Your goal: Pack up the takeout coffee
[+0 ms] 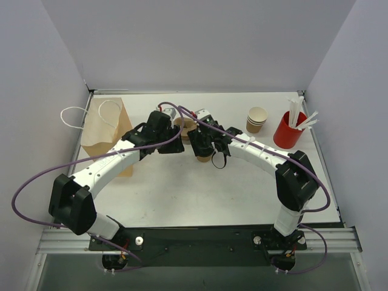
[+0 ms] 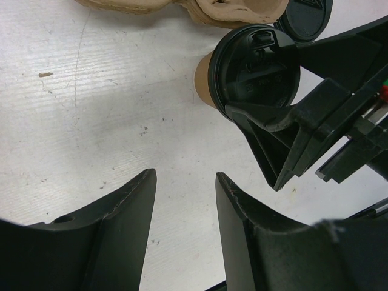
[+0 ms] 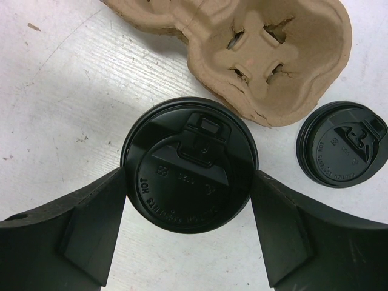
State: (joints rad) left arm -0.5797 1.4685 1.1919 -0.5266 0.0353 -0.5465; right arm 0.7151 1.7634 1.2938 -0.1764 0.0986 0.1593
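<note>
Right gripper [image 3: 188, 179] clamped on the coffee [image 3: 189, 163]; my fingers [image 3: 91, 230] press both sides of its black lid; the tan body shows under the lid in the left wrist view; whether its base rests on the table [image 3: 54, 91] I cannot tell. Left gripper [image 2: 185, 176] parted at a middling gap; nothing between the jaws but bare table; it hangs just beside the coffee. Carrier [image 3: 273, 54] lies just beyond the coffee, slots up, apart from it; a loose lid [image 3: 342, 145] lies flat on the table just beside the carrier. Further out: bag [image 1: 106, 130] at left; cup stack [image 1: 257, 119] and red cup [image 1: 288, 130] at right.
</note>
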